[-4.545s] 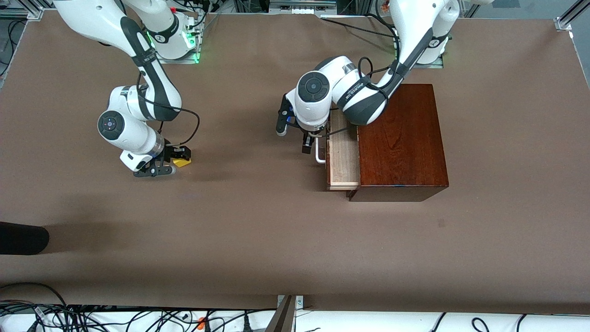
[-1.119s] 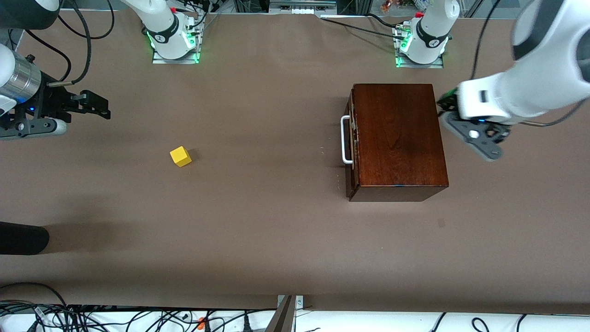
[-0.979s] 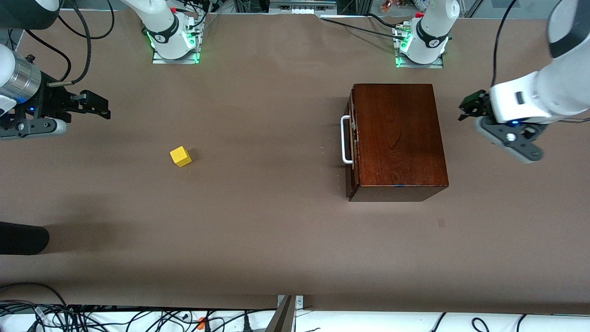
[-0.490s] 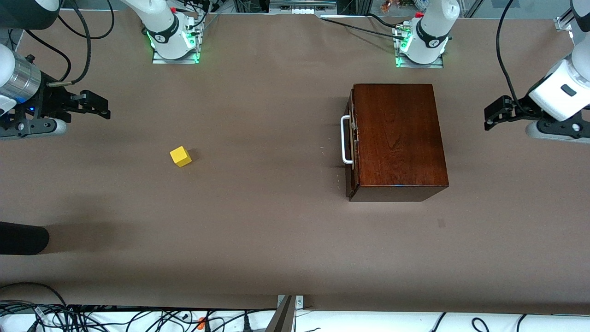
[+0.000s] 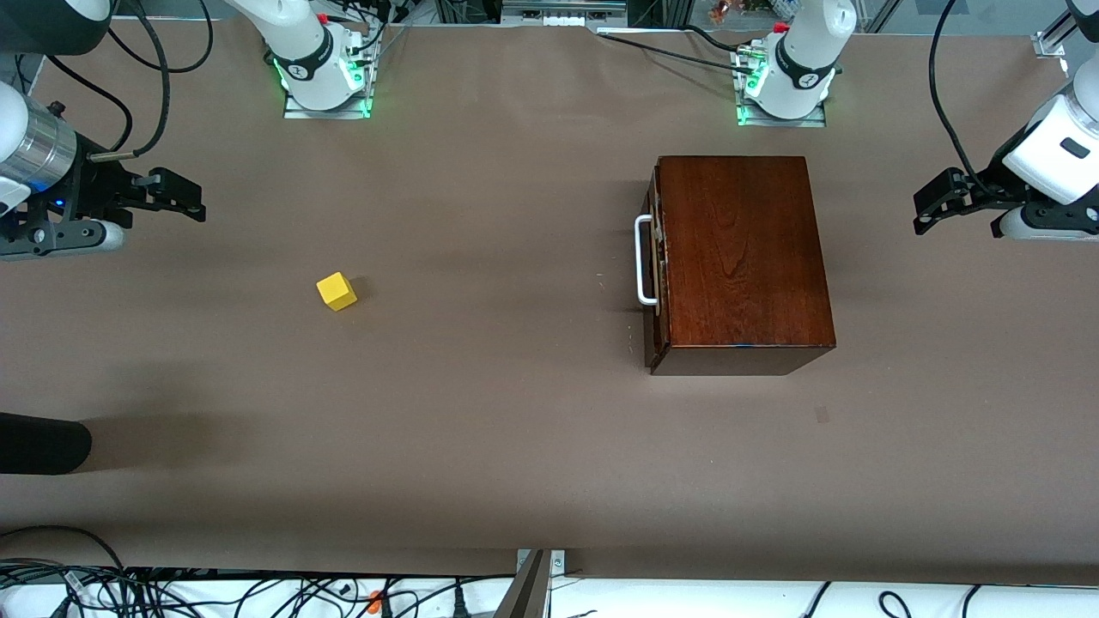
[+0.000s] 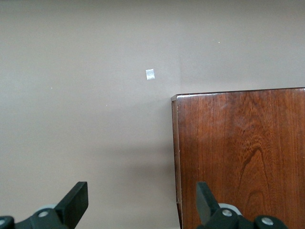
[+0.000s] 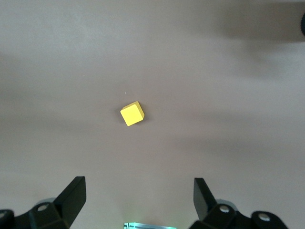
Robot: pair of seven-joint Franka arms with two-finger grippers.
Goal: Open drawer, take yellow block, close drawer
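The yellow block (image 5: 336, 291) sits on the bare table toward the right arm's end; it also shows in the right wrist view (image 7: 132, 114). The dark reddish-brown wooden box (image 5: 740, 257) stands toward the left arm's end, its drawer (image 5: 656, 262) pushed shut, with the white bar handle (image 5: 642, 260) on its front. The box top shows in the left wrist view (image 6: 240, 152). My right gripper (image 5: 176, 197) is open and empty, raised at the right arm's edge of the table. My left gripper (image 5: 936, 202) is open and empty, raised beside the box.
A small pale speck (image 6: 150, 74) lies on the table near the box. A dark object (image 5: 39, 442) juts in at the table's edge, nearer the front camera than the right gripper. Cables (image 5: 172, 592) run along the front edge.
The drawer went from open to shut and the block was left on the table. Over the last second the left arm barely moved, already out toward the table's end. The right arm stayed still.
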